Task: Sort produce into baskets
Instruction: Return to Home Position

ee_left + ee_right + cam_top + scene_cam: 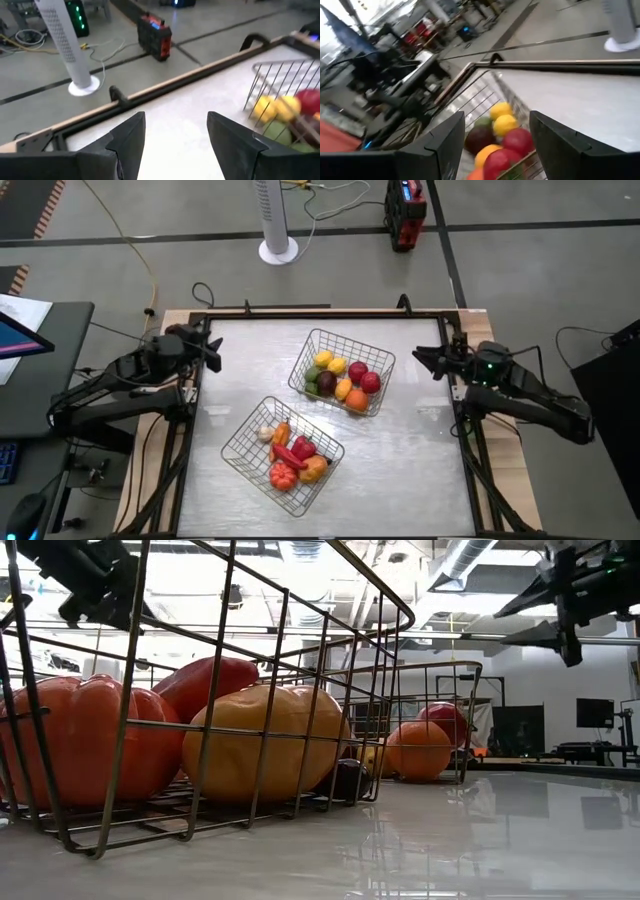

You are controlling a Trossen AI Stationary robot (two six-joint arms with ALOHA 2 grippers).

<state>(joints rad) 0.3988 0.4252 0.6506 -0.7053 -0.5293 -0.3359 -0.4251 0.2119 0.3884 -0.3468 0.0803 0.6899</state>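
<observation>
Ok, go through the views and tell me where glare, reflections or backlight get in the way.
High view: even light, a soft sheen on the table. Low view: the bright ceiling backlights the near wire basket, and the table mirrors the room. Left wrist view: evenly lit past the open left gripper. Right wrist view: a washed-out bright patch in the room beyond the open right gripper.

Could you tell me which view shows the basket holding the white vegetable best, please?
The high view: the whole basket and its contents show from above. The low view sees it close up, cut off at the left, with the contents partly hidden. Neither wrist view shows it; both catch the other basket.
</observation>
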